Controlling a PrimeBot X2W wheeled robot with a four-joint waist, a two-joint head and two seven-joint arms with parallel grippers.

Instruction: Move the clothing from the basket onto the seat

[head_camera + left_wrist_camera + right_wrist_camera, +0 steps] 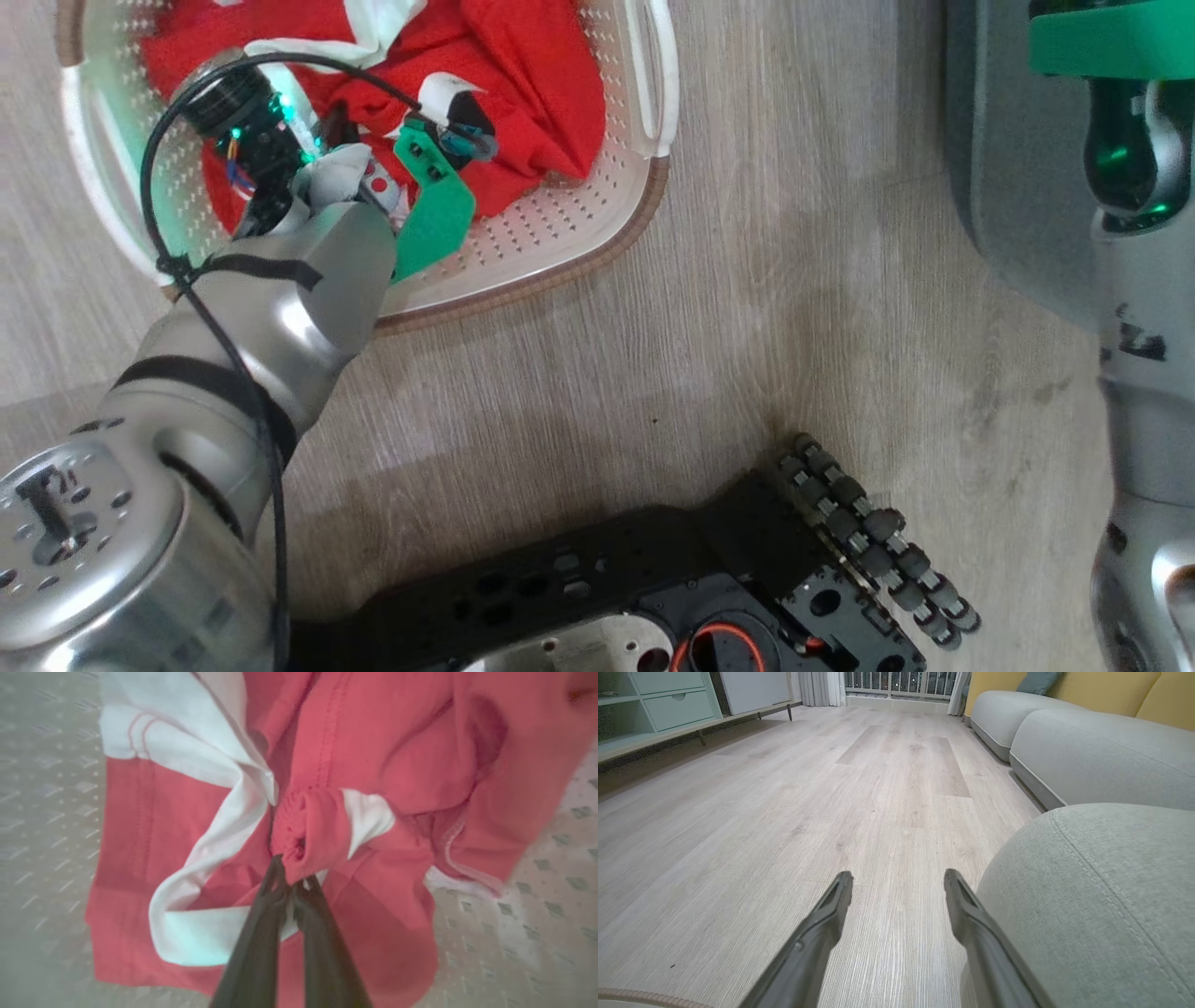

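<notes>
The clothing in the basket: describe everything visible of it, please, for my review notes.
The clothing is bright red soft fabric with white trim bands and stitched seams, crumpled in loose folds. It lies in the cream perforated basket, covering much of its floor. The left gripper is shut on a bunched red fold with a white band near the heap's middle. How many garments there are cannot be told.

Soft matt red cloth with white bands on the clothing, smooth cream perforated plastic with a brown woven-look rim on the basket, pale matt wood grain on the floor, coarse stitched grey-green fabric on the seat, glossy silver metal on the arm.
</notes>
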